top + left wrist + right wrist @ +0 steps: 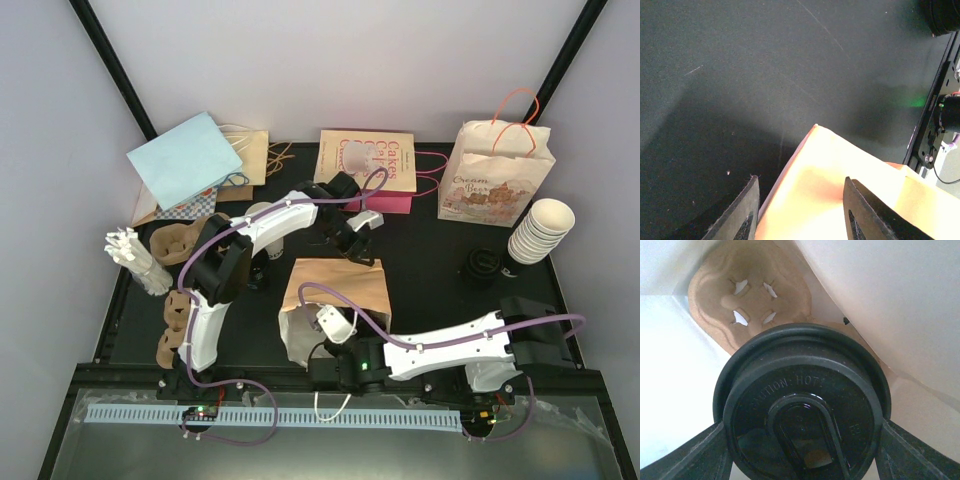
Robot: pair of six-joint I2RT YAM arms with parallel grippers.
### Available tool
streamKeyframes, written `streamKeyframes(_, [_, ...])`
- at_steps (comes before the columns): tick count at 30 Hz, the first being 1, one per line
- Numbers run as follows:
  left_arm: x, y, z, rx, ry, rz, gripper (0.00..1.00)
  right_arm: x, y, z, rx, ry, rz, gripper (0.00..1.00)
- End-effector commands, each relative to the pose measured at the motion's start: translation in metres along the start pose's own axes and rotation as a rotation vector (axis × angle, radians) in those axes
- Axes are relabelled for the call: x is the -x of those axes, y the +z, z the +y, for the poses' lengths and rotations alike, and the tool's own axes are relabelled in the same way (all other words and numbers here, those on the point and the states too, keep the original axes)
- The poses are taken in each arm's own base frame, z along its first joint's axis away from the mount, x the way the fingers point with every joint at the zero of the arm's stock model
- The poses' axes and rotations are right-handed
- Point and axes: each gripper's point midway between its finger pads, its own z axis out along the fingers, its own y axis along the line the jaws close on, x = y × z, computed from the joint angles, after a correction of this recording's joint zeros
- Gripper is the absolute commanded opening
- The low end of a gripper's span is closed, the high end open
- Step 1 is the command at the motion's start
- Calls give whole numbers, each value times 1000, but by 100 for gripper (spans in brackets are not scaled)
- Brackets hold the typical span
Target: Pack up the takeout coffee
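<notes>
In the right wrist view my right gripper [802, 452] is shut on the takeout coffee; its round black lid [802, 405] fills the space between the two fingers and hides the cream cup below. It hangs inside the brown paper bag [345, 285], above a brown pulp carrier [750, 300] that lies in the bag. In the top view the right gripper [325, 325] reaches into the bag's near-left opening. My left gripper [355, 240] is at the bag's far edge. Its fingers stand wide apart with the bag's corner [840, 170] between them, not pinched.
More pulp carriers [175, 240] and a white stack [135, 255] stand at the left. A stack of cream cups [540, 230] and black lids [480, 265] are at the right. Paper bags [495, 175] line the back wall.
</notes>
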Motion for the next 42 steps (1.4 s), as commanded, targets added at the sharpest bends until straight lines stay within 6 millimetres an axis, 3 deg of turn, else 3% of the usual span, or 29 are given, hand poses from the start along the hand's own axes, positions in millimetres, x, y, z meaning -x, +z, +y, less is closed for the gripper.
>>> streamKeyframes(1, [-1, 2, 2, 31, -39, 24, 48, 1, 2, -16, -97, -51, 13, 50])
streamKeyframes(9, [-3, 0, 15, 87, -112, 18, 47, 2, -2, -19, -114, -35, 46, 49])
streamKeyframes(25, [-3, -5, 11, 79, -122, 4, 46, -10, -3, -32, -160, -1, 85, 48])
streamKeyframes(42, [-4, -4, 8, 63, -125, 8, 45, 0, 4, -32, -187, -31, 57, 48])
